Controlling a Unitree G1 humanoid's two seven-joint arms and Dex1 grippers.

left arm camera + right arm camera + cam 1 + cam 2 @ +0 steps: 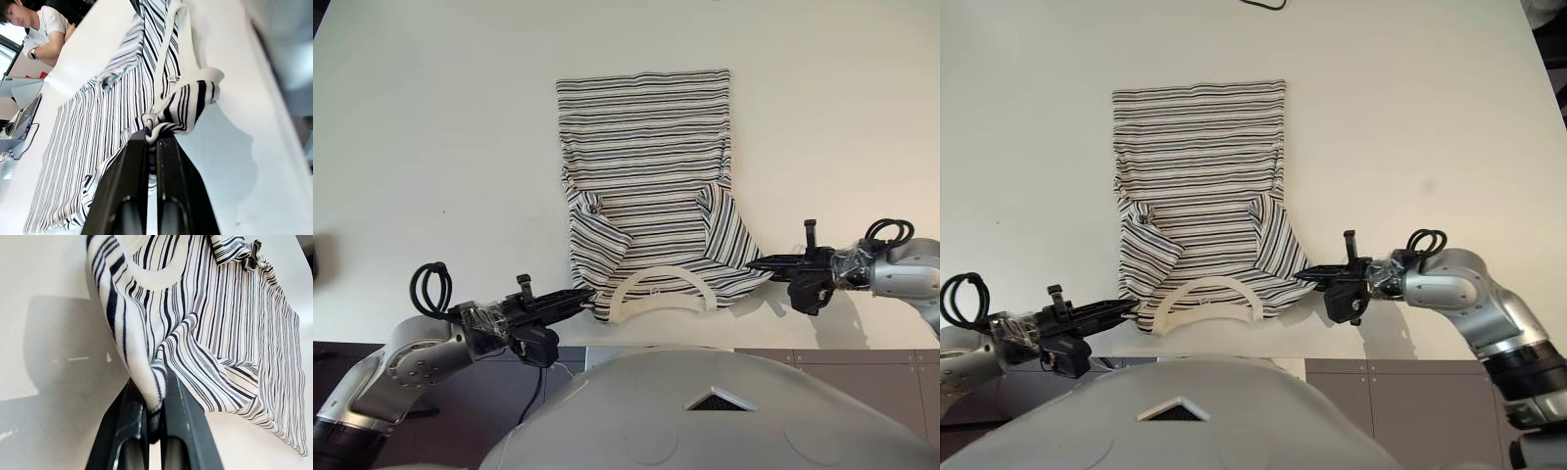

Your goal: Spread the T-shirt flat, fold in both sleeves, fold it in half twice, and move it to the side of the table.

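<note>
On one table [431, 147], one T-shirt [646, 147]; left end effector [588, 292] and right end effector [754, 262] both clamp it.

An open laptop [19, 125] and a black cable [1268, 5] are in view.

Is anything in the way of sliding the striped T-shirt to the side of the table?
Nothing visible. The left pincer and right pincer each grip a near corner of the T-shirt, and no object lies on the table close beside it.
</note>
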